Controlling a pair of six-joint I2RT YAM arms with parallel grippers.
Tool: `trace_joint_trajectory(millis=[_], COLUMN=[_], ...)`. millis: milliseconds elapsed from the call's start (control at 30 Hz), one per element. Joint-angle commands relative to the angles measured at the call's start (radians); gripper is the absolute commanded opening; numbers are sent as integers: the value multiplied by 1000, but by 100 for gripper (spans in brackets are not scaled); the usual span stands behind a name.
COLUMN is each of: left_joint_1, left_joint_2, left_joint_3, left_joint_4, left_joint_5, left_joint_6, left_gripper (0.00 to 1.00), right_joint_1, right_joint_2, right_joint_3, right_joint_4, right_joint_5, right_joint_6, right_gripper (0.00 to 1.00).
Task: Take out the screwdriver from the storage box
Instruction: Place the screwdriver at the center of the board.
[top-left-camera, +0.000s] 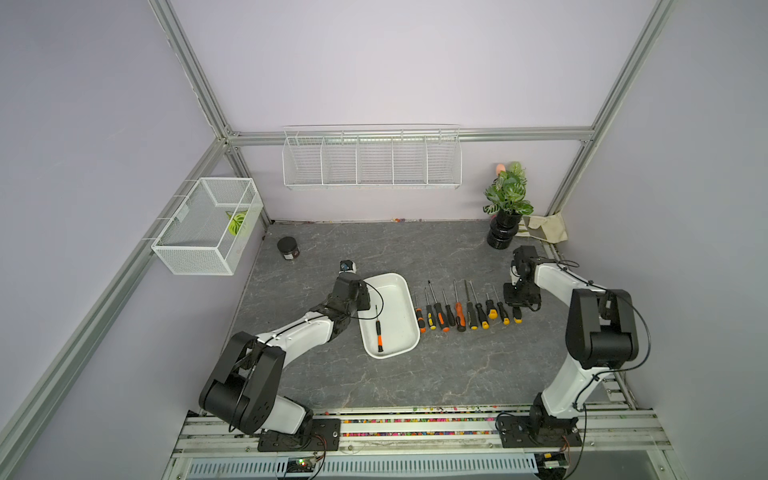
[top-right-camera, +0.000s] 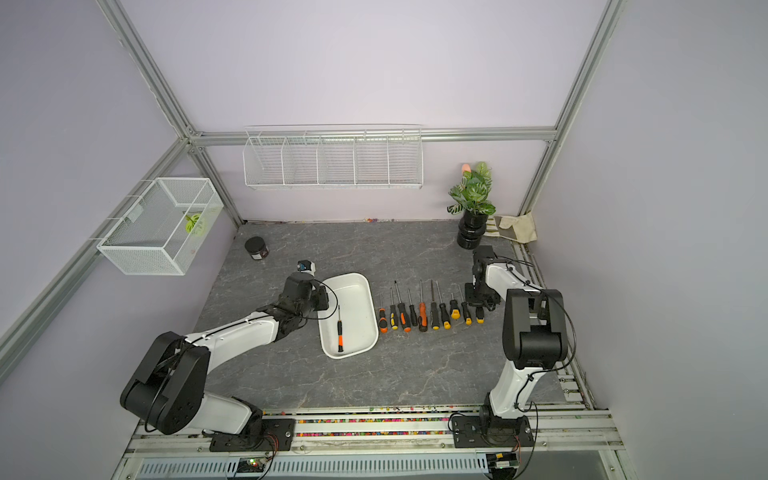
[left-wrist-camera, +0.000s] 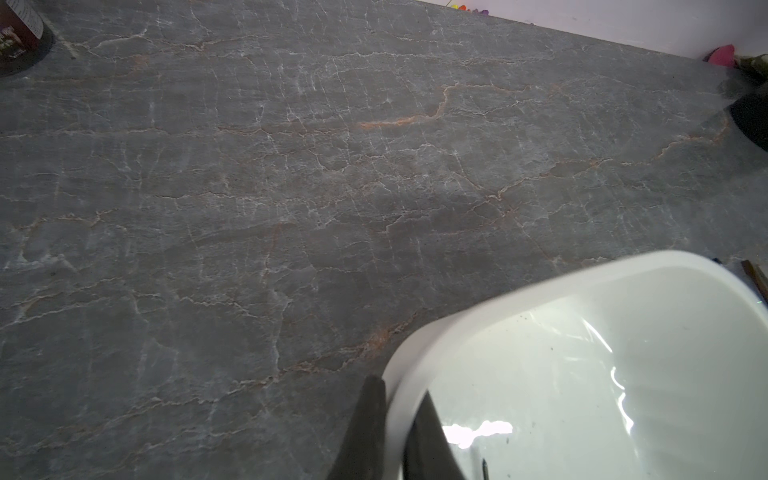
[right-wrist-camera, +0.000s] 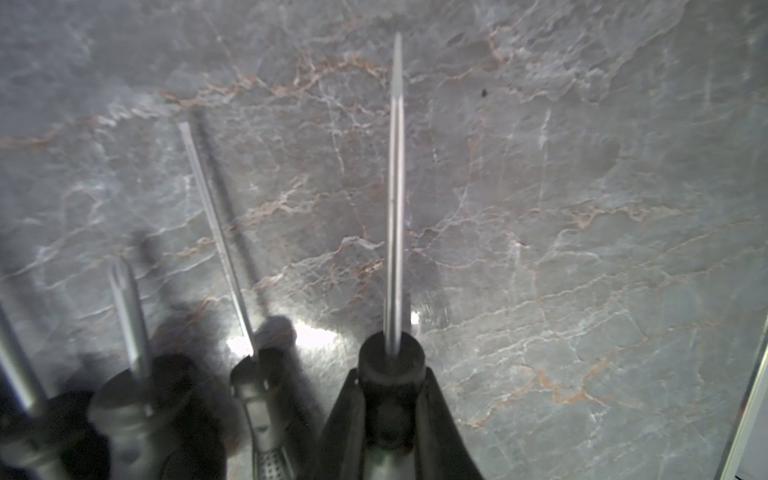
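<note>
Far left of frame, both top views: white wire-mesh basket (top-left-camera: 199, 232) hangs on the frame rail with a green leaf inside. Just right of it, a black jar (top-left-camera: 288, 248) stands on the grey veined tabletop (top-left-camera: 415, 374), well apart from the work area. Upper centre: long white wire rack (top-left-camera: 372, 162) on the back wall.

Left of centre: left gripper (left-wrist-camera: 400, 386) is clamped on the left long wall of the storage box (top-left-camera: 399, 295). The wrist view shows one finger outside the rim and one inside. In the top views the left wrist covers part of that rim, and its cable loops over the box.

Storage box: shallow white tub with rounded corners and a glossy floor. It sits at frame centre, long axis running top to bottom.

Boxed screwdriver (top-left-camera: 379, 332): lies flat along the left side of the box floor. It has a thin dark shaft pointing up-frame and an orange grip with a black end. Nothing rests on it.

Right of the box: row of screwdrivers (top-left-camera: 457, 311) lies parallel on the tabletop, shafts up-frame, handles black with orange or yellow.

Right end of row: right gripper (right-wrist-camera: 392, 372) is closed on the black collar of the end screwdriver (right-wrist-camera: 395, 187). Cannot tell whether it touches the tabletop.

Upper right: potted plant (top-left-camera: 509, 195) and cloth bag (top-left-camera: 548, 228) by the wall.
</note>
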Motion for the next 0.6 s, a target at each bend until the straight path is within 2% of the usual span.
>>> trace_joint_trajectory(millis=[0,200,400,567], left_joint_1=[6,6,6,5], left_joint_2=[-9,-5,-10,-13], left_joint_3=[5,8,8,5], left_joint_4=[0,0,-8,-15], left_joint_5=[-6,-6,-5,-4], left_joint_6=[19,17,14,9], left_gripper=[0,0,0,0], right_joint_1=[1,1,6,11], right_joint_2=[32,54,55,43], right_joint_3=[6,13,12,7], right_joint_4=[9,10,9,7], right_joint_5=[-26,-43,-49,-49], right_joint_6=[-12,-12,-9,-9], right_gripper=[0,0,18,25])
